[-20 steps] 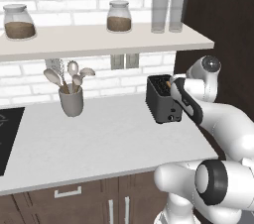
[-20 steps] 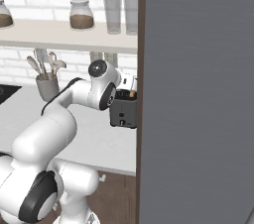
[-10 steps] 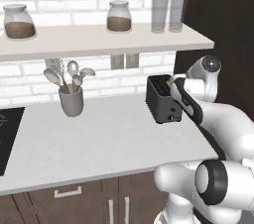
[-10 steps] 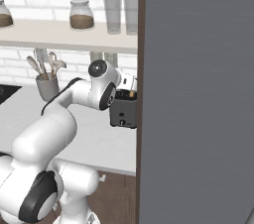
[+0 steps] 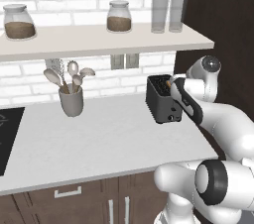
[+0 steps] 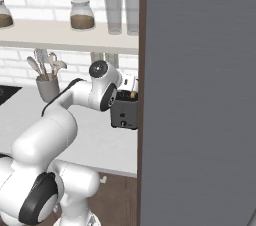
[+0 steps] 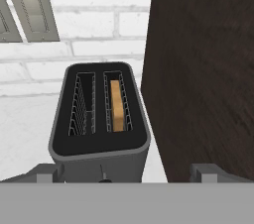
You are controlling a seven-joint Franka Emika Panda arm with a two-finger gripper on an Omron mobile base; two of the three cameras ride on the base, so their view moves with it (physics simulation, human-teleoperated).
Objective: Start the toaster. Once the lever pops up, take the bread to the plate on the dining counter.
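We see a glossy white arm (image 5: 225, 124) built of fat, rounded segments. White discs cap its joints, ringed in black, and a black strip runs along the forearm near the wrist.

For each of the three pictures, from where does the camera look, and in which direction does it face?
Left base view: behind the arm on its left, facing the brick wall; the arm rises at lower right, reaching to the toaster beside the utensil cup.
Right base view: behind on the right, a dark panel filling its right; the arm rises at lower left.
Hand view: above the toaster, looking down into its slots at the bread; the gripper shows at the bottom.
All three share the toaster.
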